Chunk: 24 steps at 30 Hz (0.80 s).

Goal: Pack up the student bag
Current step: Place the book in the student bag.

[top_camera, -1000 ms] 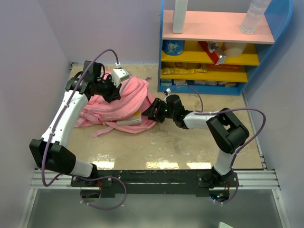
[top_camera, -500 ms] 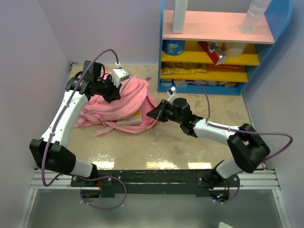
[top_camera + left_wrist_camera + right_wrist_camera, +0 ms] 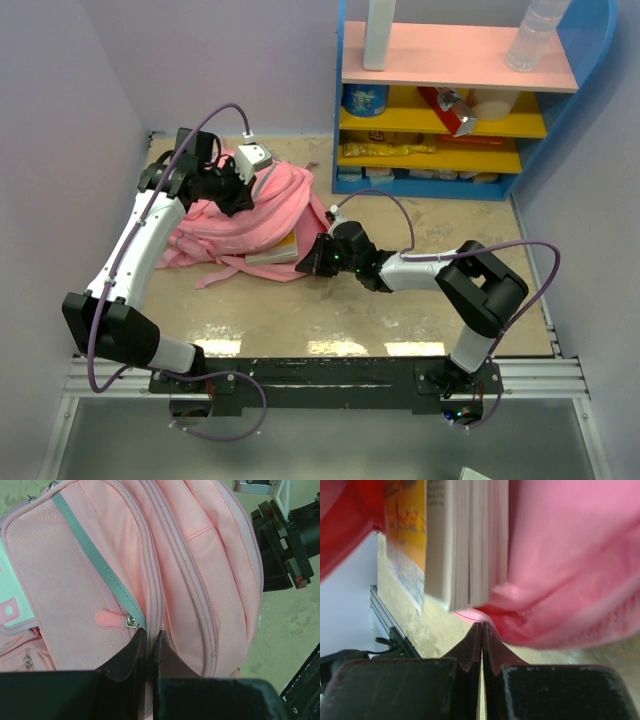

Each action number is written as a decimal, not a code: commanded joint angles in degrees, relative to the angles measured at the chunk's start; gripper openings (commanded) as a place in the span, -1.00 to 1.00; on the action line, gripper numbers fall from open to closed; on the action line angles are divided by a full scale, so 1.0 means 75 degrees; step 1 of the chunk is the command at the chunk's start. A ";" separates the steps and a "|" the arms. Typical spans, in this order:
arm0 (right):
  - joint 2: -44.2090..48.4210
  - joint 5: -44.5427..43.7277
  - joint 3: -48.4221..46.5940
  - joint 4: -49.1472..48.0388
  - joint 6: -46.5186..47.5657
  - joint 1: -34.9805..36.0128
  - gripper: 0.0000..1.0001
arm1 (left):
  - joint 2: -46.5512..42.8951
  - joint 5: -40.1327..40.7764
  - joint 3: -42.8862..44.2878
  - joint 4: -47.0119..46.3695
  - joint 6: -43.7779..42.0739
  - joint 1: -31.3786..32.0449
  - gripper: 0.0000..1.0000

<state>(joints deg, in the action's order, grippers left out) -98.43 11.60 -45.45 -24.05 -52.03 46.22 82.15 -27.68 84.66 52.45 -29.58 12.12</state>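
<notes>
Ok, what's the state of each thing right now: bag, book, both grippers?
student bag: slumped on the table, open where the book sticks out.
book: partly inside the bag, page edges showing.
left gripper: shut on the bag's fabric beside a zipper.
right gripper: shut, tips at the bag's edge beneath the book.

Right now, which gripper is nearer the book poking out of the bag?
Right. The right gripper, shut, has its tips right at the book's page edge by the student bag's opening. The left gripper pinches the bag's top seam, farther from the book.
</notes>
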 commanded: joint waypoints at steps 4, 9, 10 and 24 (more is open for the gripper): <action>-0.0469 -0.0256 -0.1029 -0.0566 -0.0328 -0.0022 -1.00 | -0.0418 -0.0680 0.0419 -0.0583 -0.0145 0.0025 -1.00; -0.0470 -0.0912 -0.1334 -0.0590 -0.0550 -0.0092 -1.00 | -0.0477 -0.0668 0.0383 -0.0501 -0.0251 0.0025 -1.00; -0.0481 -0.1099 -0.1358 -0.0578 -0.0574 -0.0127 -1.00 | -0.0477 -0.0668 0.0372 -0.0501 -0.0251 0.0036 -1.00; -0.1723 -0.1944 -0.2424 -0.0977 -0.1102 -0.0537 -1.00 | -0.0524 -0.0786 0.0325 -0.0254 -0.0508 0.0025 -1.00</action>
<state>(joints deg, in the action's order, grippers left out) -109.60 3.01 -60.95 -29.80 -59.35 42.85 81.87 -27.83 84.66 52.90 -30.94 12.12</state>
